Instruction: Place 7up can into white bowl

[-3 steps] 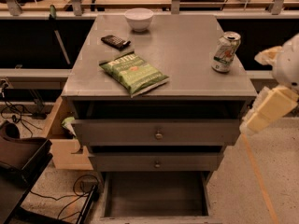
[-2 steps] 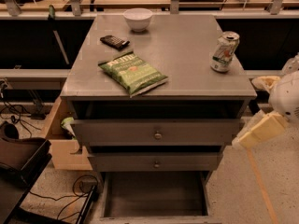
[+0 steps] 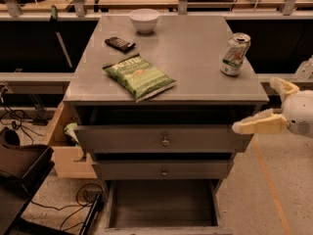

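Note:
The 7up can (image 3: pixel 234 54), white-silver with green and red marks, stands upright near the right edge of the grey cabinet top (image 3: pixel 195 58). The white bowl (image 3: pixel 144 19) sits at the back of the top, left of centre, far from the can. My gripper (image 3: pixel 255 105) is off the right front corner of the cabinet, a little above the level of the top and lower than the can's rim. Its cream fingers (image 3: pixel 257 125) point left, are spread apart and hold nothing.
A green chip bag (image 3: pixel 138 76) lies front left on the top, and a small dark object (image 3: pixel 120 44) lies behind it. Two shut drawers (image 3: pixel 164 141) sit below; the bottom drawer (image 3: pixel 161 204) is pulled open. A wooden box (image 3: pixel 63 153) and cables are on the left.
My gripper has dropped lower and turned, so its fingers now point left toward the cabinet's right front corner. The can, bowl and bag have not moved.

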